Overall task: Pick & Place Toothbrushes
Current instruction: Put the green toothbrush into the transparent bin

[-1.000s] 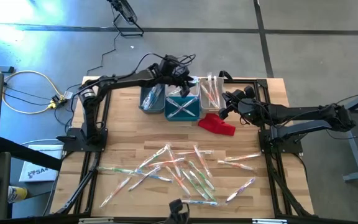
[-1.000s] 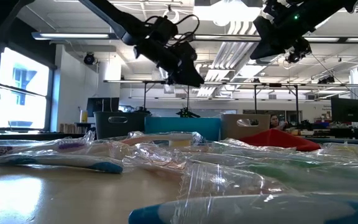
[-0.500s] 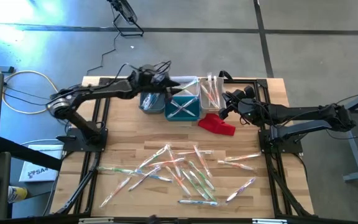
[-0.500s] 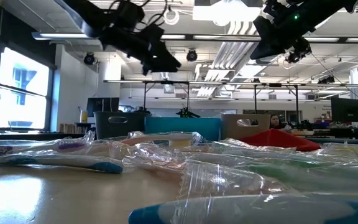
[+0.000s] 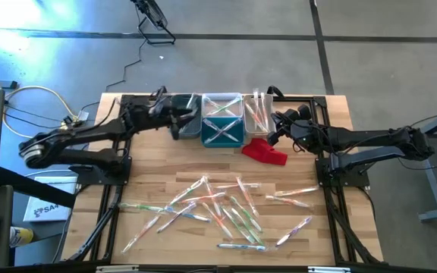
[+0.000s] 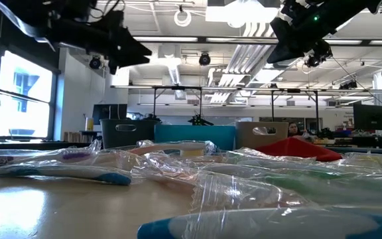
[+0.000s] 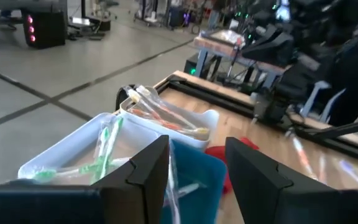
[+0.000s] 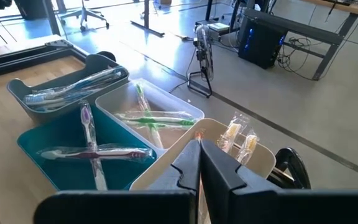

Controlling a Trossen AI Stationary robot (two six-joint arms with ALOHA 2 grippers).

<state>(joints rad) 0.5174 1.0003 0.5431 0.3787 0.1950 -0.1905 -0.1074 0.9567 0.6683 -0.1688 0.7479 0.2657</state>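
Across the wooden table (image 5: 150, 168), wrapped toothbrushes (image 5: 218, 212) are lying scattered toward the near edge, leaving bare wood before the bins (image 5: 222, 121). Left gripper (image 5: 179, 121) is hovering over the grey bin, fingers released; right gripper (image 5: 273, 129), clenched empty, is hanging at the beige bin's right edge.

Desk (image 5: 150, 163): pale wood planks, black frame. Bins: 1 grey (image 5: 186, 121), 1 teal (image 5: 223, 134), 1 white (image 5: 222, 106), 1 beige (image 5: 258, 112). Cloth (image 5: 265, 152): red. Toothbrushes (image 5: 222, 208): clear wrappers; green, orange, blue, white handles. Arms: black. Floor (image 5: 241, 45): grey. Cable (image 5: 33, 95): yellow.
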